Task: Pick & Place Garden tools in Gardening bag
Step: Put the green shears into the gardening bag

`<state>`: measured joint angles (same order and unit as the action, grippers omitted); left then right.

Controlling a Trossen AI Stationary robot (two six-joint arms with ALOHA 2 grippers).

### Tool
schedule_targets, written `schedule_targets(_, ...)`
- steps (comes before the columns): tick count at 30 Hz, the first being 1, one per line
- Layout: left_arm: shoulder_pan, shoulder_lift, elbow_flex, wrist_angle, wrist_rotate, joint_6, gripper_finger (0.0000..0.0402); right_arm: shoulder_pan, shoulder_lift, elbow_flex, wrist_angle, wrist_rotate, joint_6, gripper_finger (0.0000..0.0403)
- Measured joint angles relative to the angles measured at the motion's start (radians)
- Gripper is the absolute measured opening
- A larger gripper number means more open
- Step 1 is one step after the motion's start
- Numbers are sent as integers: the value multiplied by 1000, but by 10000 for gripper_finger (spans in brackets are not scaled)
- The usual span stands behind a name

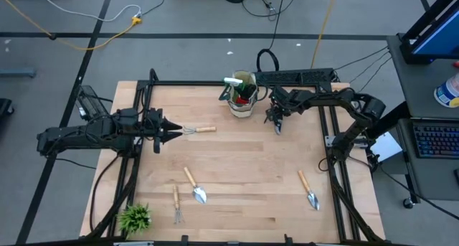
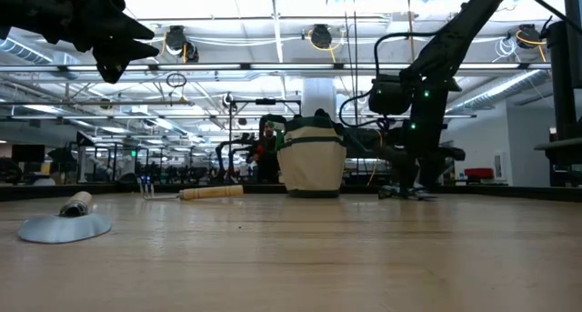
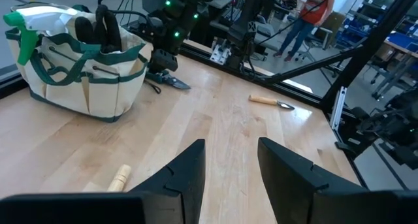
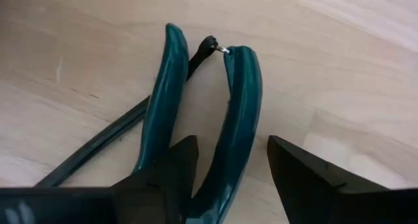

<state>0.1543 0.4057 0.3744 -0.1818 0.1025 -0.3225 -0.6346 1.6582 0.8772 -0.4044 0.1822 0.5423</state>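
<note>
The beige gardening bag (image 1: 244,99) stands at the table's far middle, with a green spray bottle (image 3: 26,25) and dark tools inside it. My right gripper (image 1: 277,123) is open and low at the table just right of the bag, over teal-handled pruning shears (image 4: 163,87) that lie flat. One shear handle (image 4: 240,87) lies between its fingers. My left gripper (image 1: 169,133) is open and empty, raised above the table, pointing at a small wooden-handled rake (image 1: 198,130). Two trowels (image 1: 195,186) (image 1: 309,191) and a second rake (image 1: 176,203) lie near the front. My right gripper comes down at the shears from above, one finger (image 4: 176,165) between the two handles and the other (image 4: 307,178) outside, across one handle near its middle. I cannot tell whether the fingers touch it. The shears lie flat on the table.
A small spiky green plant (image 1: 135,217) stands at the near left corner. Black frame rails (image 1: 140,117) run along the table's left, right and far sides. Bare wood lies in the table's middle. A person in orange (image 3: 307,15) stands in the room beyond.
</note>
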Motion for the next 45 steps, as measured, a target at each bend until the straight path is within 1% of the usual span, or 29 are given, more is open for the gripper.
schedule_targets(3,0,0,0,0,0,3,145,0,3,0,5,-1,0,151)
schedule_targets(12,0,0,0,0,0,5,145,1,0,0,15,-3,-3,50)
schedule_targets(17,0,0,0,0,0,5,145,2,-55,-7,-11,-2,-14,47)
schedule_targets(21,0,0,0,0,0,5,145,1,-145,-5,-73,-6,-15,47)
schedule_targets(23,0,0,0,0,0,5,145,2,-198,-5,-116,-35,-16,47)
schedule_targets(30,0,0,0,0,0,6,145,1,-388,-5,-107,-212,-6,47)
schedule_targets(34,0,0,0,0,0,6,145,1,-470,-5,-33,-370,-3,47)
schedule_targets(39,0,0,0,0,0,6,145,1,-516,-5,126,-586,12,47)
schedule_targets(45,0,0,0,0,0,6,145,1,-511,-4,339,-770,30,47)
